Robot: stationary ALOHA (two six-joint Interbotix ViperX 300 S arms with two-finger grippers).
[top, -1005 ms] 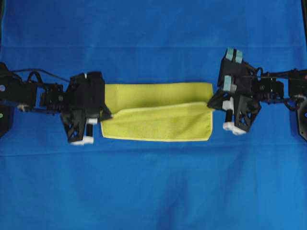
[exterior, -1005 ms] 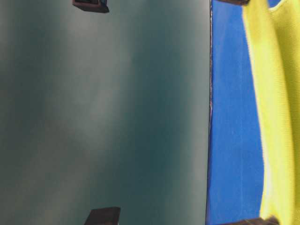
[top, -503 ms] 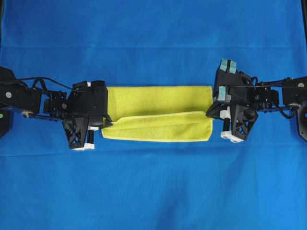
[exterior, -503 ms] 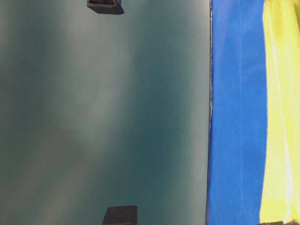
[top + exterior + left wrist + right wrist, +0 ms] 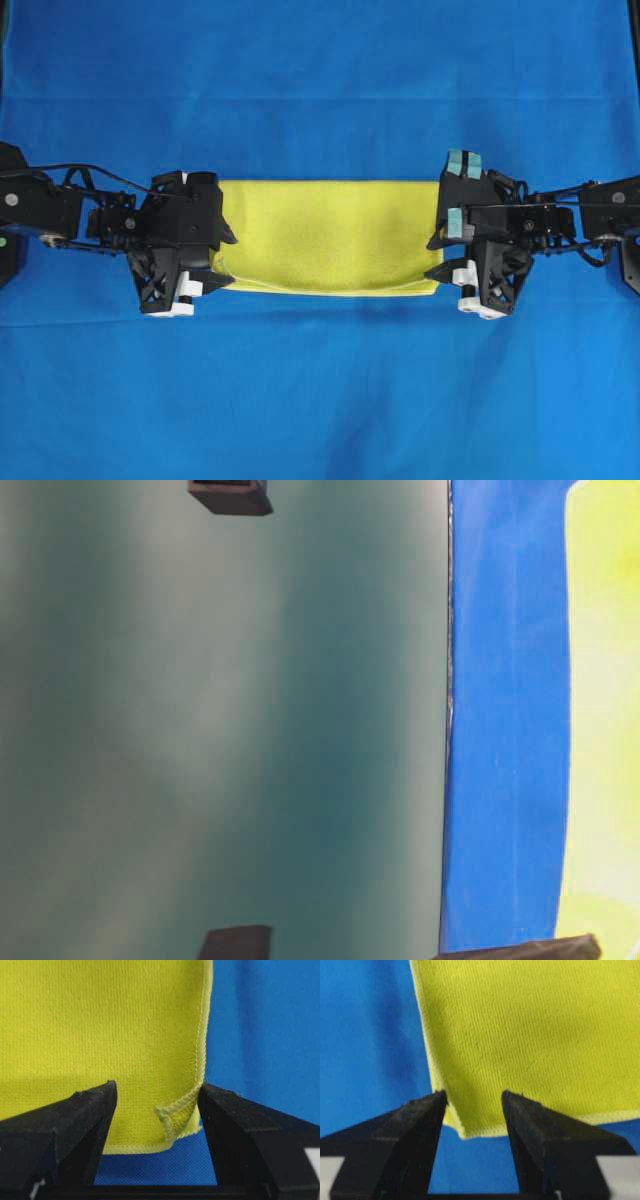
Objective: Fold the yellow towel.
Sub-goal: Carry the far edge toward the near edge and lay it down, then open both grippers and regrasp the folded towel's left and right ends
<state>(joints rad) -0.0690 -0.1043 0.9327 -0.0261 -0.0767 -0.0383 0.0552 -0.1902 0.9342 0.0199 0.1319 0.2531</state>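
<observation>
Blue surface (image 5: 320, 400): yellow towel (image 5: 325, 235) folded into flat band at centre. Soft, limp, light, grippy weave; best pinched at hemmed corners. Left gripper (image 5: 155, 1105) jaws wide, astride curled corner, not gripping. Right gripper (image 5: 472, 1110) jaws wide, straddling opposite corner.

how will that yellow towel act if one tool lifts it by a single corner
Probably floppy: the yellow towel lies flat in a folded strip, and a corner near the left tool curls up. Likely light, since the weave looks thin. It would probably drape and unfold rather than hold shape. The textured cloth should not slip much.
</observation>
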